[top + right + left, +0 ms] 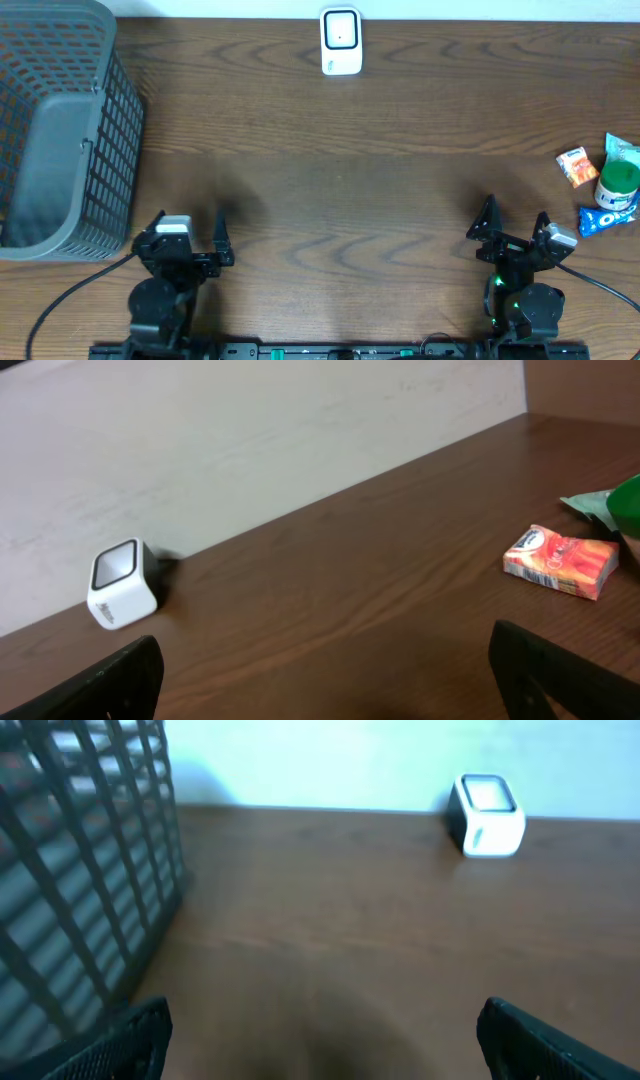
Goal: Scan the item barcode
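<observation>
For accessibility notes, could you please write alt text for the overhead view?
The left gripper and right gripper wait open and empty at a wooden table. A white scanner stands at the far edge, a grey basket at left, snack items at right.

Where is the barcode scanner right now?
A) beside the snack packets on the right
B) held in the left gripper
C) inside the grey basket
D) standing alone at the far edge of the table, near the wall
D: the white scanner stands by itself at the far table edge by the wall, well apart from the basket on the left and the orange packet on the right.
</observation>
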Robot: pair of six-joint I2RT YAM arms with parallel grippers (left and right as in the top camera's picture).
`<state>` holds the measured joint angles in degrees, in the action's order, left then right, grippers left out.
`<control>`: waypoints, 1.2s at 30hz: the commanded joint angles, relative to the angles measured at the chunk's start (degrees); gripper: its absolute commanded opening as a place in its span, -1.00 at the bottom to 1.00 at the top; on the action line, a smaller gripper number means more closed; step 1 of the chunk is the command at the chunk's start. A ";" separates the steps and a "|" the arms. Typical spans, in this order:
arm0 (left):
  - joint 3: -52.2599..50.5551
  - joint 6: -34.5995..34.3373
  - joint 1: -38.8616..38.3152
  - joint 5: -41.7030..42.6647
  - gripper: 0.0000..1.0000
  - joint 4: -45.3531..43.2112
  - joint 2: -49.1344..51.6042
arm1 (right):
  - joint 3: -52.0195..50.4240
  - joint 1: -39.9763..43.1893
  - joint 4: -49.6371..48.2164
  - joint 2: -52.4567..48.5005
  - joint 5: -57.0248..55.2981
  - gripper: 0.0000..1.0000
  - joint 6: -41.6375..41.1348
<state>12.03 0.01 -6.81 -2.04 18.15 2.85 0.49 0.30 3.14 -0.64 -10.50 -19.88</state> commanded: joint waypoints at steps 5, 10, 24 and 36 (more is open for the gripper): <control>-6.16 0.39 0.37 -0.22 0.96 -2.23 -2.75 | -0.20 -0.31 0.07 0.35 -0.11 0.98 0.87; -7.65 0.39 0.37 -1.81 0.96 -3.91 -2.75 | -0.20 -0.31 0.07 0.35 -0.11 0.98 0.87; -11.80 0.17 0.35 -2.51 0.96 -14.23 -2.75 | -0.20 -0.31 0.04 0.35 -0.11 0.98 0.87; -11.80 0.20 0.35 -2.49 0.96 -14.38 -2.75 | -0.20 -0.31 0.07 0.35 -0.11 0.99 0.87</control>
<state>2.22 0.01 -6.76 -4.43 3.11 0.58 0.49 0.30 3.14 -0.62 -10.50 -19.88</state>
